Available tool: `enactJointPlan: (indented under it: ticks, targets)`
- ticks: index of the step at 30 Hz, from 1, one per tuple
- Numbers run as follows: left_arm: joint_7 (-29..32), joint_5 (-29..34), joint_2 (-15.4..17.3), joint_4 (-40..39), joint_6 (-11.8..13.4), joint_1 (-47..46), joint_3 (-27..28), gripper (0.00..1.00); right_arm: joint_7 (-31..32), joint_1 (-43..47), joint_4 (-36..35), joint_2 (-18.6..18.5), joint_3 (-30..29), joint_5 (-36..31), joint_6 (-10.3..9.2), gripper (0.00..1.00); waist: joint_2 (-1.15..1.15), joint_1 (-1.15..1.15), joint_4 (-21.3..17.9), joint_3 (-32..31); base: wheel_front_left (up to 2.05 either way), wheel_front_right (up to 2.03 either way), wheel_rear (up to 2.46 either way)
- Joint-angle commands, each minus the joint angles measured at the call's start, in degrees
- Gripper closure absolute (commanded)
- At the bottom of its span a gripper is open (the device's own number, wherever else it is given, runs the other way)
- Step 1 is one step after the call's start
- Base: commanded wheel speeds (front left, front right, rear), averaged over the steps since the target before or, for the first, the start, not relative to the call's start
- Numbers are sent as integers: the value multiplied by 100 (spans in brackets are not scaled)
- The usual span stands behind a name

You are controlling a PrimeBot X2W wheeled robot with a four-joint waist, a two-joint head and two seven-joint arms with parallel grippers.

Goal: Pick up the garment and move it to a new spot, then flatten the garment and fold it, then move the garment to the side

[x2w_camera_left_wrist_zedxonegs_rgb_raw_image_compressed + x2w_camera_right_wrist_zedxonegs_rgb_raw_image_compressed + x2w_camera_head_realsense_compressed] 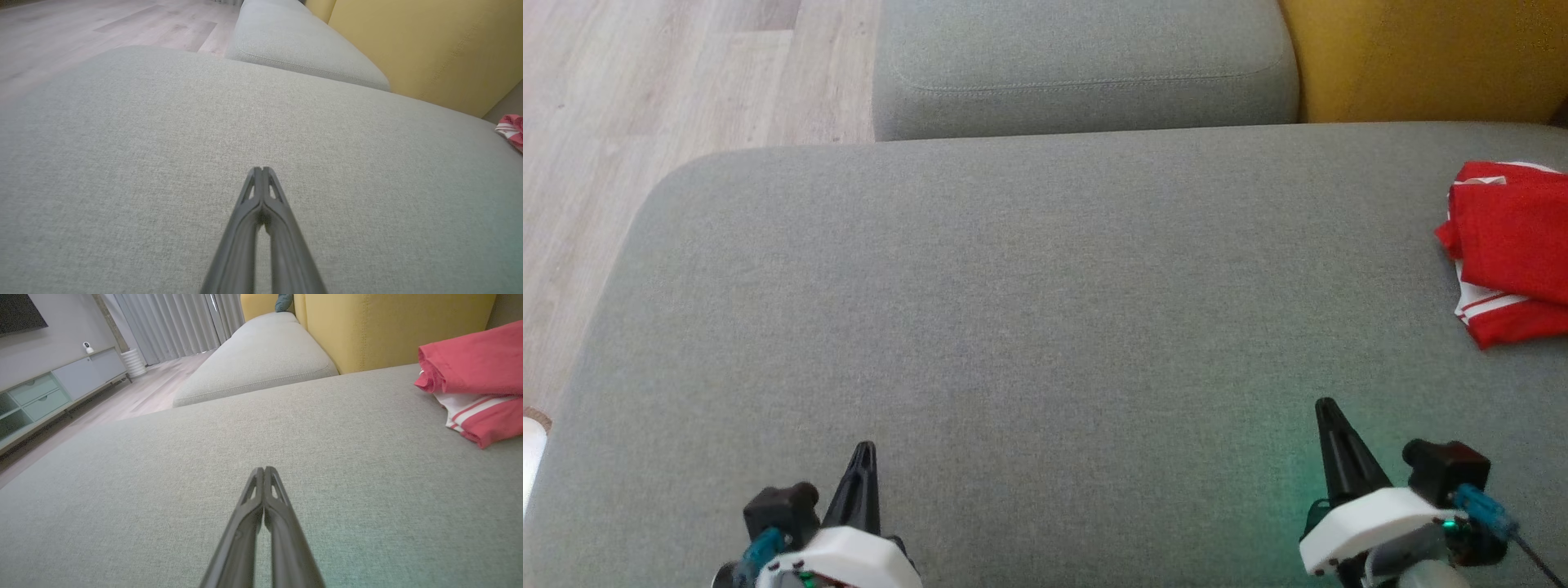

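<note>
The red garment (1515, 245) with white stripes lies folded at the far right of the grey sofa seat (1029, 310), partly cut off by the head view's edge. It appears at the upper right of the right wrist view as the garment (478, 375), and a small corner of the garment (511, 128) shows in the left wrist view. My left gripper (866, 447) rests shut near the seat's front left, holding nothing. My right gripper (1326, 404) is shut and empty near the front right, well short of the garment. Fingertips meet in both wrist views (261, 169) (264, 469).
A second grey cushion (1086, 65) adjoins the seat at the back, with a yellow backrest (1421, 57) to its right. Wooden floor (645, 82) lies beyond the seat's left edge. A pale cabinet (49, 396) and curtains (175, 322) stand across the room.
</note>
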Motion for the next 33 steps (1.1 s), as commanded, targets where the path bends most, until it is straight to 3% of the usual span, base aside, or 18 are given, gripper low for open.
enactJointPlan:
  ticks: [1, 33]
  targets:
    - [33, -136, 15, -207, -42, -278, 72, 100, 20, -264, -211, -8, -43, 158, 2, 100, 0, 0, -1, 2, 0, 0, 0]
    - [495, -2160, 79, -304, -405, -459, 568, 100, 385, -384, -343, -12, -297, 2259, 12, 100, 0, 0, -14, 56, 0, 0, 0]
